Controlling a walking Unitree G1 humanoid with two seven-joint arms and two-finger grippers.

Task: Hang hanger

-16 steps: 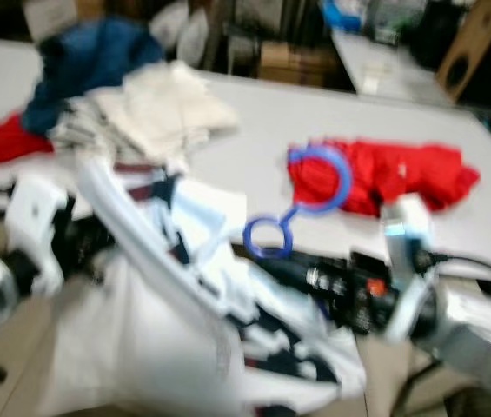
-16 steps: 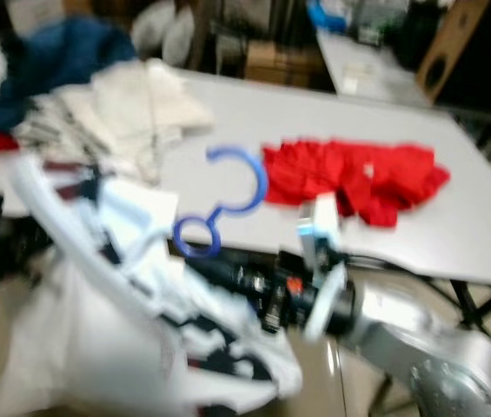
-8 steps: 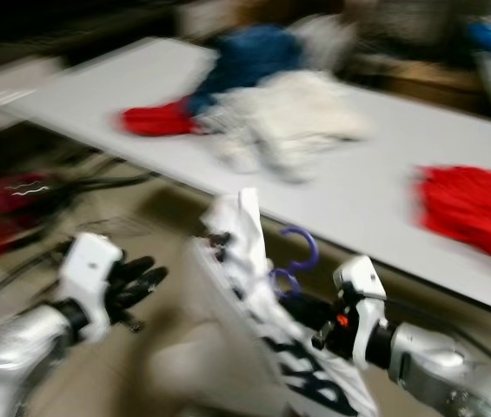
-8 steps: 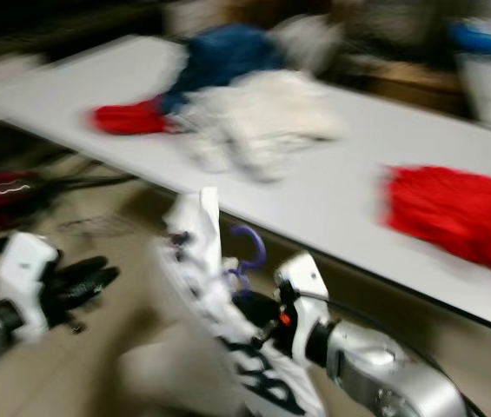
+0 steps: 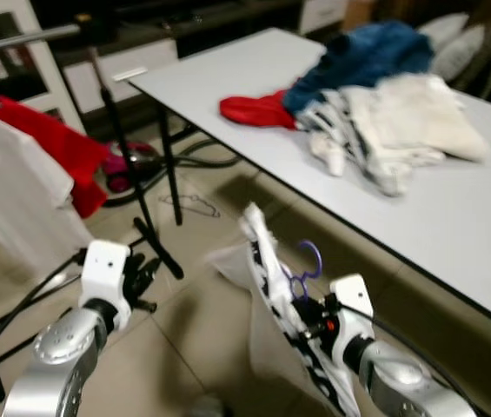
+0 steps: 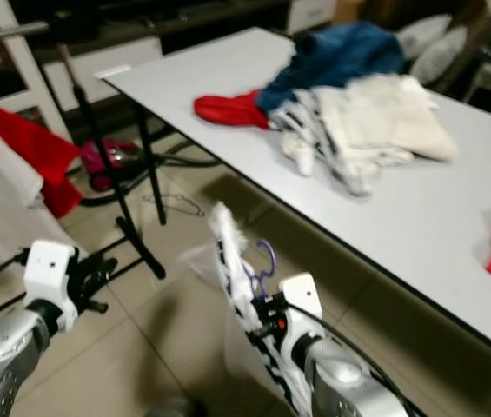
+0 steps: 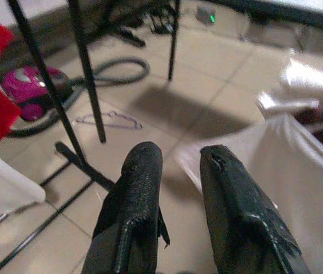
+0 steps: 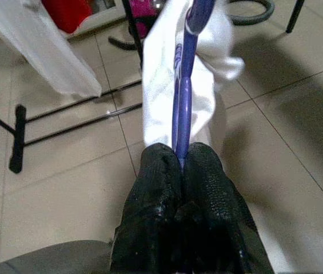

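the right gripper [image 8: 179,165] is clenched on a purple plastic hanger [image 8: 184,85] carrying a white printed garment [image 5: 267,287], low at 5 o'clock. at 8 o'clock, the left gripper [image 7: 178,160] hangs parted, holding nothing.

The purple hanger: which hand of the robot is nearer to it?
Right. The right hand is shut on the purple hanger, which carries a white garment. The left hand is apart from it, open over the floor.
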